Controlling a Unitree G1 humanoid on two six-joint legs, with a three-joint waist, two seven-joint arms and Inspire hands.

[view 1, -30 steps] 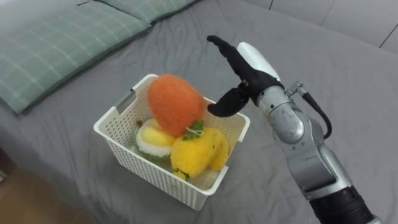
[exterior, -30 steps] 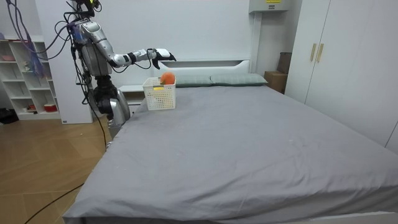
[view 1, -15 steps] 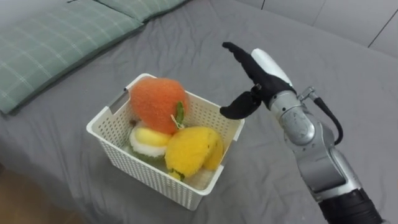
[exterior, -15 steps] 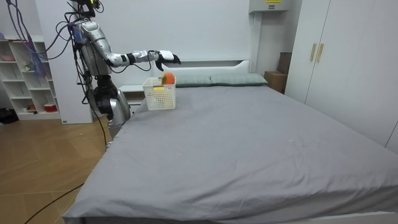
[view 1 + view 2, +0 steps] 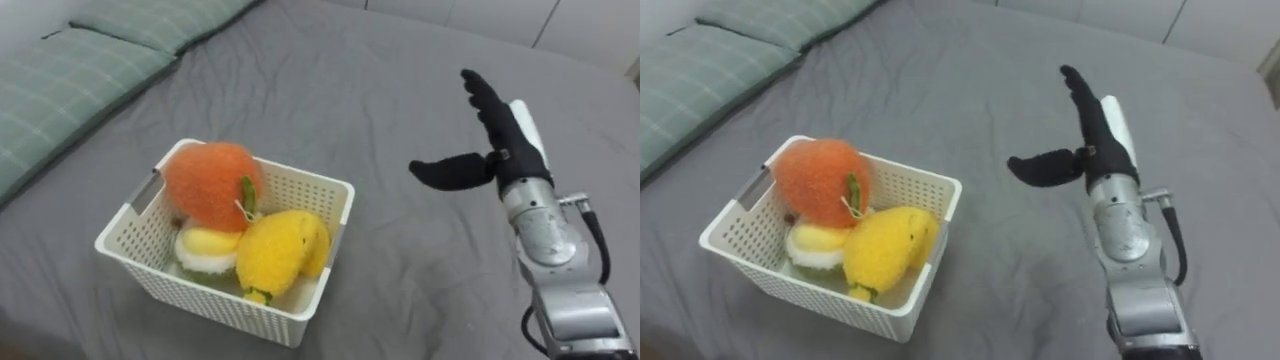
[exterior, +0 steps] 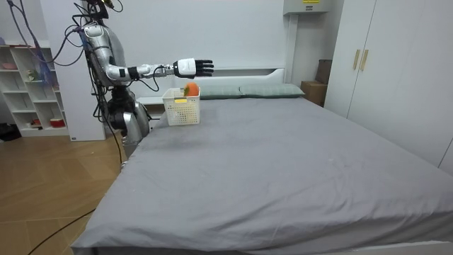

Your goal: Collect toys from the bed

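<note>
A white plastic basket (image 5: pixel 310 192) (image 5: pixel 936 190) sits on the grey bed near its corner. Inside lie an orange plush fruit (image 5: pixel 205 183) (image 5: pixel 816 176), a yellow plush fruit (image 5: pixel 275 250) (image 5: pixel 878 246) and a yellow-and-white plush (image 5: pixel 205 249) under them. My right hand (image 5: pixel 492 140) (image 5: pixel 1088 133) hovers open above the bedsheet, to the right of the basket and apart from it, holding nothing. In the room view the basket (image 6: pixel 181 106) stands at the bed's far left corner and the right hand (image 6: pixel 194 67) reaches out above it.
Green checked pillows (image 5: pixel 70 70) (image 5: pixel 700 75) lie at the head of the bed, to my left. The grey sheet (image 5: pixel 330 90) stretches wide ahead and right. White wardrobes (image 6: pixel 382 64) and a shelf unit (image 6: pixel 28 85) stand around the bed.
My right hand has drawn away from the basket's rim, rightward, with fingers spread. The camera has turned right, shifting the basket to the lower left.
</note>
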